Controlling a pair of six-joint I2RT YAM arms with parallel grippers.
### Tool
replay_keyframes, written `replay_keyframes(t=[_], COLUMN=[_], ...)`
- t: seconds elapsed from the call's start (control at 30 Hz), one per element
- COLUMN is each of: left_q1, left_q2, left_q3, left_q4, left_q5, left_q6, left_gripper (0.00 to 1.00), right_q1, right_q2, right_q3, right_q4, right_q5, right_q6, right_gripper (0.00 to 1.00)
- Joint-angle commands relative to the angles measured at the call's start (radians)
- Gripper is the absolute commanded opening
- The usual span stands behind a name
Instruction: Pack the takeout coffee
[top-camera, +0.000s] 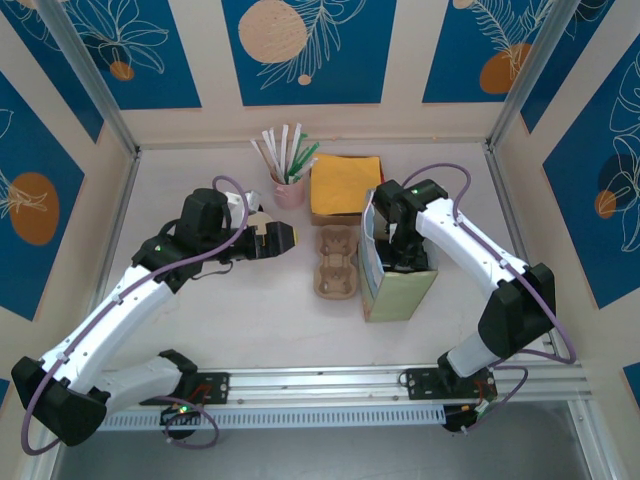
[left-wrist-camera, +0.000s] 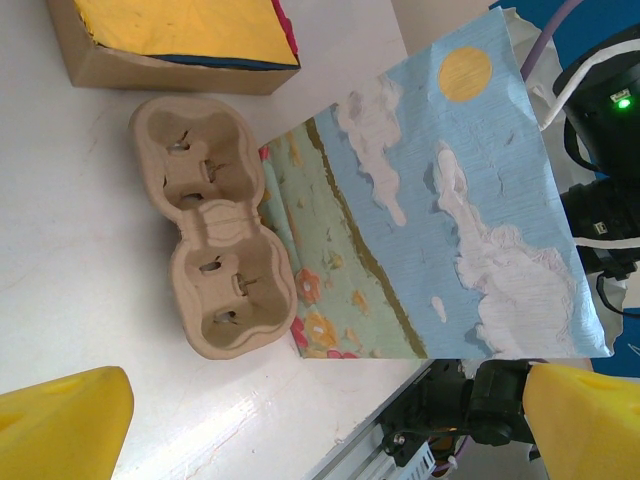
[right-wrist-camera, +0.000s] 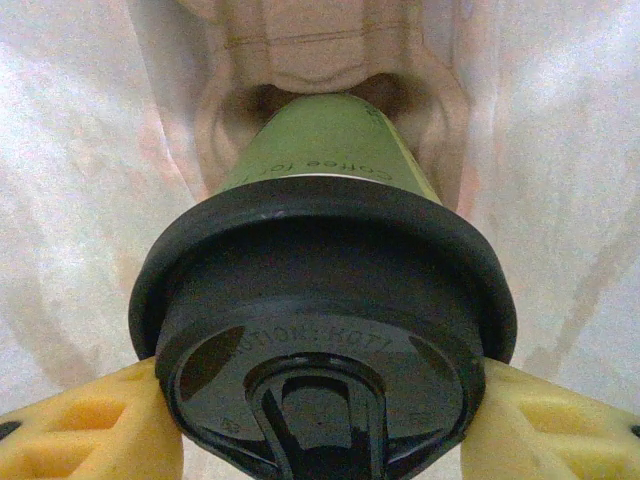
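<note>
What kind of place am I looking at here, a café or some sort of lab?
Probably a lab booth staged as a café counter: printed wall panels box in a table holding a cardboard cup carrier, a pink cup of straws and a paper bag.

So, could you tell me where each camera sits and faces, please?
Top external: above and behind, looking down on the table; both arms show.
Left wrist: on the left arm, facing cup carrier and bag; left pincer open.
Right wrist: inside the bag, facing the takeout coffee; right pincer grips its lid.
Top and left wrist share cup carrier, bag.
</note>
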Motion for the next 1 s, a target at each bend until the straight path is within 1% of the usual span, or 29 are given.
replay_keyframes(t=[0.0, 0.97], left_q1=[-0.003, -0.003], left_q2=[-0.02, -0.019], left_q3=[0.024, 0.028], left_q4=[-0.005, -0.006], left_q5=[0.002, 0.007], left_q6=[0.013, 0.013], left_gripper=[1.0, 1.0], right_q1=[-0.005, -0.01], right_q2=[0.006, 0.011], right_q3=[-0.018, -0.025], right_q4=[0.007, 0.016], right_q5=[-0.03, -0.031], right_q6=[-0.01, -0.016], right_gripper=[0.57, 0.57])
